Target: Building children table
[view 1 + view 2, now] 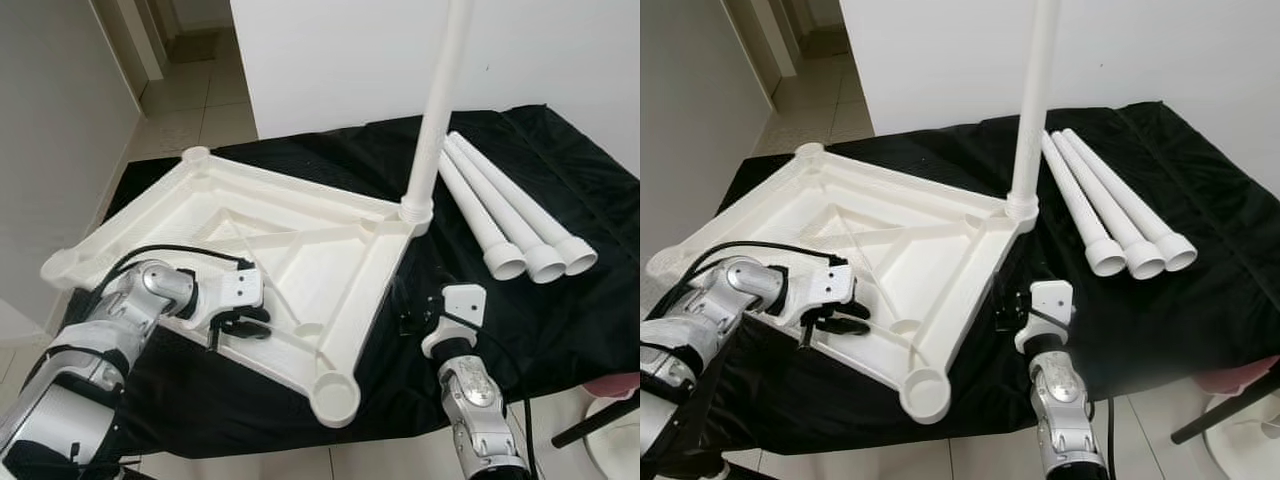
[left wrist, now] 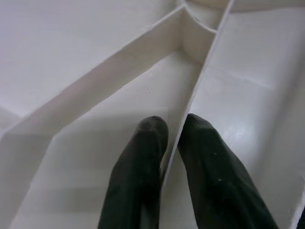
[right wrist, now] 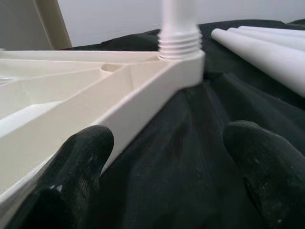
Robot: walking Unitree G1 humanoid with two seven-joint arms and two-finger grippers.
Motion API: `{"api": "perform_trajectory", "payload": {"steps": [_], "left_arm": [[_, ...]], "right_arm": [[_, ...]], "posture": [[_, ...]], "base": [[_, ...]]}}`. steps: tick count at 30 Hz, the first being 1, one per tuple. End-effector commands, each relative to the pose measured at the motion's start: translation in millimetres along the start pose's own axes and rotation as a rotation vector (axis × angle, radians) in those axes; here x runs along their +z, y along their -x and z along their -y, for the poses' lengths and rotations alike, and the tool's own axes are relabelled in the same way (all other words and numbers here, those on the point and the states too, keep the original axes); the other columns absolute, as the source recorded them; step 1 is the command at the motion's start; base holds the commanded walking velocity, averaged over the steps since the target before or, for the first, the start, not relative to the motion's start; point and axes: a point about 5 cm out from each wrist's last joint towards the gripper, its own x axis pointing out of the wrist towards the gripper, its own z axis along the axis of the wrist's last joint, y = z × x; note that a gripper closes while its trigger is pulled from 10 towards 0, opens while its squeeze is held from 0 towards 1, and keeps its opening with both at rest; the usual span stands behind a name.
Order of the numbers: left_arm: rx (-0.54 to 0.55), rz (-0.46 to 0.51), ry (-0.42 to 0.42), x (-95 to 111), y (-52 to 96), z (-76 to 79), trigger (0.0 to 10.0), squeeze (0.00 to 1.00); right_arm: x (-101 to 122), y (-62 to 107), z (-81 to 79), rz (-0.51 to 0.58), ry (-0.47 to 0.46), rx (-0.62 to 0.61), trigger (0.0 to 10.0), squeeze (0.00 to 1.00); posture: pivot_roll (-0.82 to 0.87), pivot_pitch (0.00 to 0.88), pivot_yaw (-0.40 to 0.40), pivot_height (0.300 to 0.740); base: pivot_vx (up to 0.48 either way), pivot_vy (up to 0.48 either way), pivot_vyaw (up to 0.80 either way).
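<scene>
Left wrist view: my left gripper is pinching a tabletop rib, forearm reaching inward; my right gripper is hovering spread, seemingly beside its edge.

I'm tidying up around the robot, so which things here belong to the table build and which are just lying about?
Part of the build:
- upturned tabletop
- leg standing upright in its corner socket
- three loose legs on the black cloth
- left gripper pinching a tabletop rib
- right gripper, open beside the tabletop edge

Lying about:
- white and pink things on the floor, too cut off to identify
</scene>
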Motion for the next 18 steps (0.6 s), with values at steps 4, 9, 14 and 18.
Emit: {"api": "perform_trajectory", "payload": {"steps": [4, 9, 14, 18], "left_arm": [[-0.024, -0.05, 0.108, -23, -10.1, 16.0, 0.3, 0.0], [0.032, 0.007, 0.115, -16, -15.2, 13.9, 0.0, 0.0], [0.078, 0.059, 0.121, -10, -18.9, 13.2, 0.0, 0.0], [0.109, 0.19, 0.139, 7, -28.5, 20.5, 0.0, 0.0]], "right_arm": [[-2, 4.7, -2.2, -0.006, -0.011, -0.008, 10.0, 0.0], [-1, 4.3, -1.1, -0.004, -0.01, -0.018, 10.0, 0.0], [0, 3.8, -0.4, 0.0, -0.008, -0.023, 10.0, 0.0], [1, 2.4, 0.5, 0.007, -0.011, -0.036, 10.0, 0.0]], "posture": [[-0.08, 0.06, 0.129, 0.74], [-0.09, 0.059, 0.133, 0.74], [-0.09, 0.058, 0.135, 0.74], [-0.09, 0.054, 0.136, 0.74]], "base": [[0.0, 0.0, 0.0], [0.0, 0.0, 0.0], [0.0, 0.0, 0.0], [0.0, 0.0, 0.0]]}}
